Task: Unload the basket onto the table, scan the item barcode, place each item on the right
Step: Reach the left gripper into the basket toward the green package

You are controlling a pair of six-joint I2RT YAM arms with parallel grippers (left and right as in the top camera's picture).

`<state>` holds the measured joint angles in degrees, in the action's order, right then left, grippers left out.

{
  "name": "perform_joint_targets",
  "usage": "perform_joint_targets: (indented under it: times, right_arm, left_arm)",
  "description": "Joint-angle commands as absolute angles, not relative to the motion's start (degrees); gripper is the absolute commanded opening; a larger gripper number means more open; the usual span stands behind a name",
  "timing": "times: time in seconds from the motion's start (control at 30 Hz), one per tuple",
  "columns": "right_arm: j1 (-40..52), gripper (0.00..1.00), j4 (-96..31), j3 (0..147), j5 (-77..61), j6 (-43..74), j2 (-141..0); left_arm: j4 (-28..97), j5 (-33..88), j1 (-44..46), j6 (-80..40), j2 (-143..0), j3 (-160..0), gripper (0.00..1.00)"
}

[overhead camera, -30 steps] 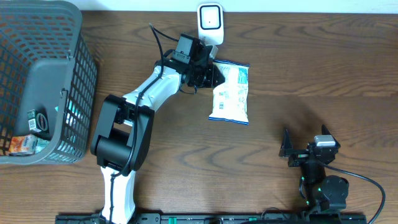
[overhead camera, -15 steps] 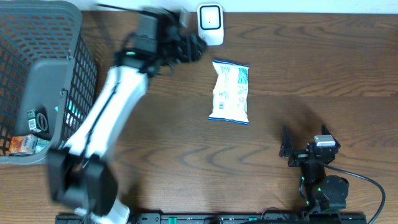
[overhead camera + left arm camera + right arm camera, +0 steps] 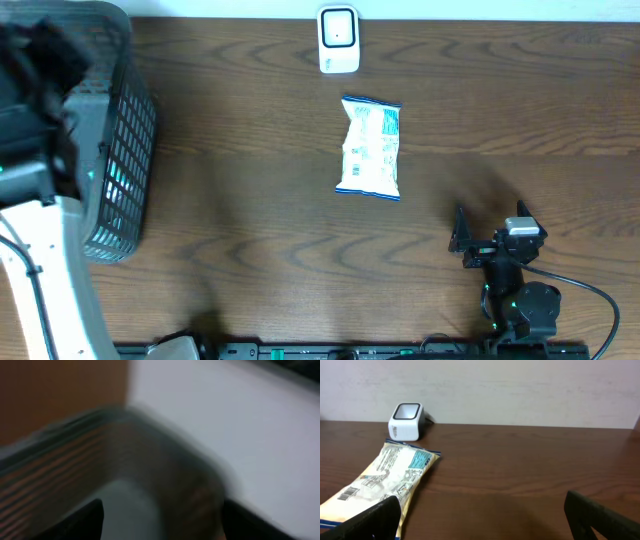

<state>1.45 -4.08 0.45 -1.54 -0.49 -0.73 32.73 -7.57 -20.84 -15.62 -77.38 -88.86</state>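
Resting at the lower right, the right gripper [image 3: 460,235] sat spread wide and empty. Mid-frame, the bag [image 3: 370,148] lay flat on the table [image 3: 250,200], touched by nothing, just below the scanner [image 3: 338,40] at the top edge. A second earlier the left gripper [image 3: 170,520] had been at the bag. It had since let go and swung to the basket [image 3: 125,130] at upper left, its fingers apart with nothing between them. That bag's scan looked finished, with another item likely next.

overhead: top-down | left wrist: basket [image 3: 125,140] close-up | right wrist: low, facing scanner [image 3: 406,421]
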Motion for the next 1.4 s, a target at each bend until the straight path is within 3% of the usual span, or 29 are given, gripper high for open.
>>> perform_joint_targets:
  times: [0.0, 0.2, 0.3, 0.5, 0.67, 1.0, 1.27, 1.3, 1.37]
  right_arm:
    - [1.1, 0.99, -4.3, 0.3, -1.5, -1.0, -0.6]
    - [1.1, 0.99, -4.3, 0.3, -1.5, -0.9, -0.6]
    - [1.2, 0.99, -4.3, 0.3, -1.5, -0.9, -0.6]
    - [1.1, 0.99, -4.3, 0.3, -1.5, -0.9, -0.6]
    - [1.2, 0.99, -4.3, 0.3, -1.5, -0.9, -0.6]
    - [1.1, 0.99, -4.3, 0.3, -1.5, -0.9, -0.6]
    - [1.1, 0.99, -4.3, 0.3, -1.5, -1.0, -0.6]
    - [1.2, 0.99, -4.3, 0.3, -1.5, -0.9, -0.6]
    - [1.2, 0.99, -4.3, 0.3, -1.5, -0.9, -0.6]
  left_arm:
    - [40.6, -12.4, -27.6, -15.4, -81.0, -89.1, 0.74]
    - [55.0, -19.1, -31.6, -29.1, -89.5, -88.6, 0.76]
    - [59.2, -16.8, -31.4, -32.0, -94.3, -88.3, 0.93]
    - [64.6, -16.0, -31.5, -38.7, -102.7, -86.3, 0.94]
    - [64.5, -16.2, -31.4, -48.0, -105.3, -82.0, 0.95]
    - [56.2, -18.5, -31.4, -48.3, -105.6, -73.3, 0.94]
    - [50.2, -20.9, -31.4, -48.3, -105.6, -66.3, 0.81]
    - [49.4, -20.9, -31.4, -48.3, -105.6, -65.6, 0.76]
    - [48.2, -20.9, -31.4, -48.3, -105.6, -64.5, 0.57]
